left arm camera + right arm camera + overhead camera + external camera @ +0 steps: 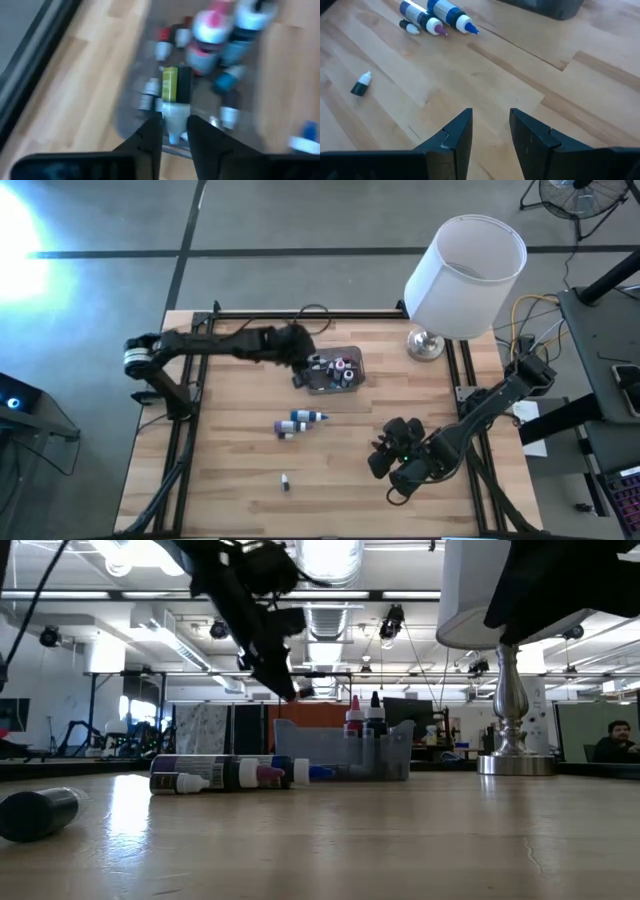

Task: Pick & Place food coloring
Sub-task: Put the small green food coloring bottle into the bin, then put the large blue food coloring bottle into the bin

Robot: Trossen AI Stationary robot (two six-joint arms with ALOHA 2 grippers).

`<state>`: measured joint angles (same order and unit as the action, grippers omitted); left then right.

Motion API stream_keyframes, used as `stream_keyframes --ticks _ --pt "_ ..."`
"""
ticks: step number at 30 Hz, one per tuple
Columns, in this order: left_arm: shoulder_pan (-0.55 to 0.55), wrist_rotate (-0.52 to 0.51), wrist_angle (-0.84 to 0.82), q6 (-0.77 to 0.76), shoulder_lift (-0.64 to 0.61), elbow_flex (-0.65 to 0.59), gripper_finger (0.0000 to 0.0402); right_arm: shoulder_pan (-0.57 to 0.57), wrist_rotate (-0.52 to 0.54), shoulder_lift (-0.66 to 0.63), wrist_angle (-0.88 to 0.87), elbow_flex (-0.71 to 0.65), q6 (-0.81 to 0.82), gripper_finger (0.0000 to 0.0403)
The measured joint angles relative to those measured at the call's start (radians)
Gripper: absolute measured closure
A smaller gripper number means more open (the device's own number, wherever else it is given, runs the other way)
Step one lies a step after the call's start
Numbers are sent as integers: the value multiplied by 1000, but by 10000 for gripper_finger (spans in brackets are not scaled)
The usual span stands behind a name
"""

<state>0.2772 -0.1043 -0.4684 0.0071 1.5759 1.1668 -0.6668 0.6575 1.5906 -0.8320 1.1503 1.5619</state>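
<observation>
- Two arms show in the high view: the left gripper [303, 367] hangs at the near-left edge of the grey translucent tub [352, 379] at the table's middle back, and the right gripper [390, 460] waits over bare wood at the table's front right. Several food coloring bottles [337, 367] stand in the tub, a loose cluster of bottles [299, 421] lies on the wooden table [230, 480] in front of it, and one small dark bottle [286, 481] lies alone nearer the front edge. A white-shaded lamp [466, 270] stands at the back right.
- In the low view the left gripper [268, 660] hangs above the tub's [395, 755] left end; the cluster [215, 774] lies just left of the tub, and the lone bottle [40, 812] sits close to the camera.
- In the left wrist view the fingers [151, 137] are clamped on a yellow-and-dark labelled bottle [175, 95] over the tub, among the other bottles there.
- In the right wrist view the right gripper's [490, 131] fingers stand apart and hold nothing; the cluster [437, 17] and the lone bottle [361, 84] lie well beyond them.
</observation>
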Motion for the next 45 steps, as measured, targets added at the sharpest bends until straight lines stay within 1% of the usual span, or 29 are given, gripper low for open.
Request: stream_keyframes --ticks 2,5,8,9,10,11,12,14,15,17,21,24,28,33,38,42,45 --pt "17 -2 -44 16 35 51 313 0 -5 13 3 0 15 280" --pt "3 -6 -114 56 68 133 276 -5 -15 32 8 0 32 280" --pt "-33 -103 -230 71 74 214 246 -9 -37 50 16 0 27 280" --pt "-46 -115 -277 69 71 241 240 -9 -46 54 26 -1 11 280" --pt "-59 -109 -324 59 61 261 235 -9 -51 58 40 -1 -9 280" --pt "-75 -82 -374 51 45 272 231 -9 -58 61 49 0 -32 280" --pt "-93 -35 -409 43 28 272 229 -9 -62 62 51 0 -54 280" --pt "-132 44 -414 42 -2 249 228 -4 -64 62 55 0 -99 280" --pt "-151 51 -416 41 -15 225 228 0 -64 61 54 0 -119 280" --pt "-185 53 -412 34 -19 177 228 7 -78 58 52 0 -158 280" --pt "-269 55 -309 7 25 116 227 18 -114 53 54 0 -200 280" --pt "-347 63 -224 16 94 115 227 18 -134 53 55 0 -197 280" --pt "-409 25 -234 44 209 174 227 14 -143 53 54 0 -167 280" --pt "-416 -23 -300 45 338 284 227 10 -143 53 54 0 -133 280" --pt "-393 -69 -331 85 410 374 227 10 -143 53 54 0 -124 280" --pt "-379 -71 -348 113 443 386 227 7 -143 53 54 0 -121 280" --pt "-375 -61 -351 113 445 366 227 6 -142 53 54 0 -122 280"
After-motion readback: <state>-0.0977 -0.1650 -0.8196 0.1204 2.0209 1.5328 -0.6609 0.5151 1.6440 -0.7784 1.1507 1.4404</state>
